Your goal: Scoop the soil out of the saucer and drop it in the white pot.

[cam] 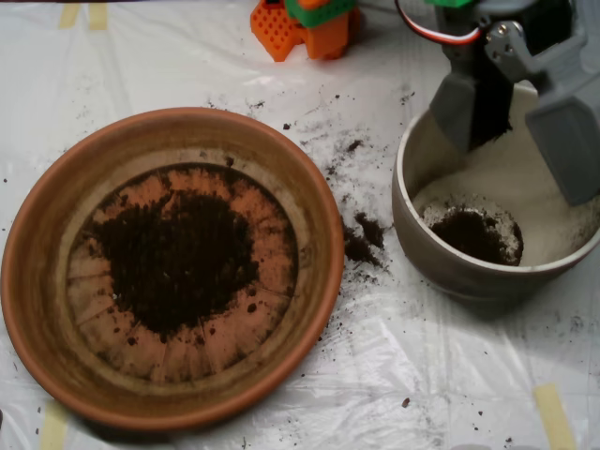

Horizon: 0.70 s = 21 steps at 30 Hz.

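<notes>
The terracotta saucer [42, 281] fills the left half of the overhead view, with a dark patch of soil [178, 258] spread over the middle of its base. At the right stands the white pot [431, 239], with a small dark heap of soil [473, 234] on its cream floor. My grey scoop [520, 131] hangs over the pot's far side, its two shells spread apart and open, dark soil clinging inside the left one.
Loose soil [361, 239] is spilled on the white plastic sheet between saucer and pot, with finer crumbs scattered up toward the back. An orange and green block [305, 23] sits at the top edge. Yellow tape strips [553, 412] mark the sheet's corners.
</notes>
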Each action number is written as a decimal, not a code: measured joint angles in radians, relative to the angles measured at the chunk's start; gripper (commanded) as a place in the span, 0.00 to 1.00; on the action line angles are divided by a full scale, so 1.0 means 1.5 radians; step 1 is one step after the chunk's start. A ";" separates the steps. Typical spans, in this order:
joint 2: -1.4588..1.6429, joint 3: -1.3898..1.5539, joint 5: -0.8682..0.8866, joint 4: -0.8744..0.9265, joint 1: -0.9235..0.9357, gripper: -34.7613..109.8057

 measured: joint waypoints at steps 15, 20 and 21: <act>0.013 -0.032 0.136 -0.004 0.264 0.50; 0.072 0.102 0.138 -0.073 0.397 0.51; 0.080 0.138 0.135 -0.093 0.422 0.51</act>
